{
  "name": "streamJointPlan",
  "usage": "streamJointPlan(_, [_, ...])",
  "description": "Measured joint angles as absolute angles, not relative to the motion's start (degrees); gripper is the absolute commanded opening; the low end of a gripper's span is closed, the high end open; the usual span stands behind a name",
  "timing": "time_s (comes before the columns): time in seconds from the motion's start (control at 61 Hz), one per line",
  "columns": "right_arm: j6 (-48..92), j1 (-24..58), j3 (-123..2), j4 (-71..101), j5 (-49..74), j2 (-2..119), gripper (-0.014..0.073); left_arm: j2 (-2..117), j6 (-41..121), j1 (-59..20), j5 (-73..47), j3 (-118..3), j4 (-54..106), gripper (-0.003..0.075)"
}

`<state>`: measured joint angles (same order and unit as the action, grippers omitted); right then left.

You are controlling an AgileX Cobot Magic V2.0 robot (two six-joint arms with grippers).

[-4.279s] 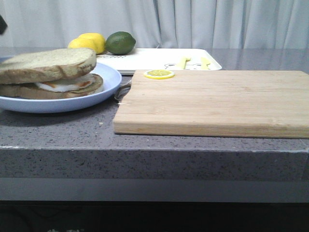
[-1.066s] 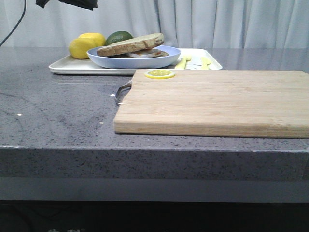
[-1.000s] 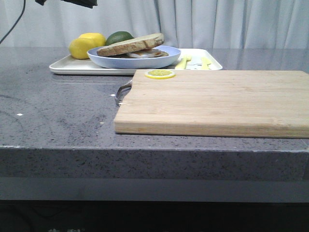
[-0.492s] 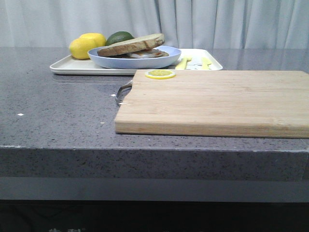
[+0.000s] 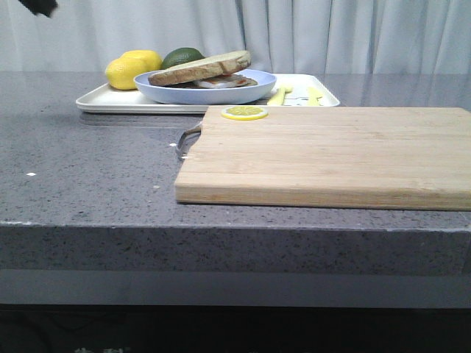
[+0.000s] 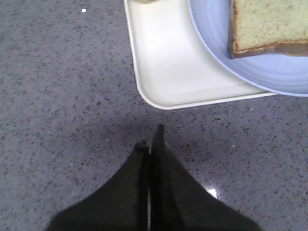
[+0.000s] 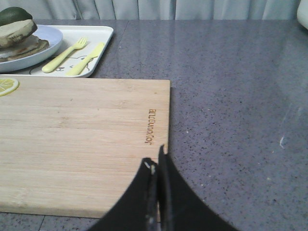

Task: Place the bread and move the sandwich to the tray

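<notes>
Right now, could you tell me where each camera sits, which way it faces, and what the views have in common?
Front view: low at the counter edge, facing forward over the cutting board to the tray; a dark bit of arm shows top left.
Left wrist view: above the counter, looking down on the tray corner, plate and bread; shut left gripper shows.
Right wrist view: over the board's near edge, facing forward; shut right gripper shows.
All three views share tray and plate.

Counter [image 5: 88,184] (speckled): tray [image 5: 110,101], cutting board [image 5: 331,154]

Pale pleated curtain [image 5: 331,33], grey speckled countertop [image 5: 88,176]
</notes>
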<state>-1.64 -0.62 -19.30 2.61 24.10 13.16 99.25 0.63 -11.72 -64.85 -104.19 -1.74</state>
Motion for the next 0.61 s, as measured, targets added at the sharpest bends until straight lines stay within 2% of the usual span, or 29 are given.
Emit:
streamJointPlan(0.344, [-1.64, -0.62, -19.3, 2.61, 24.1, 13.16, -0.0083, 73.28, -1.37, -7.89, -49.73, -75.75, -1.94, -0.0019])
streamJointPlan(0.607, [-1.64, -0.62, -19.3, 2.61, 24.1, 13.16, -0.0083, 51.1, -1.53, -7.89, -37.55, -53.71, -1.94, -0.0019])
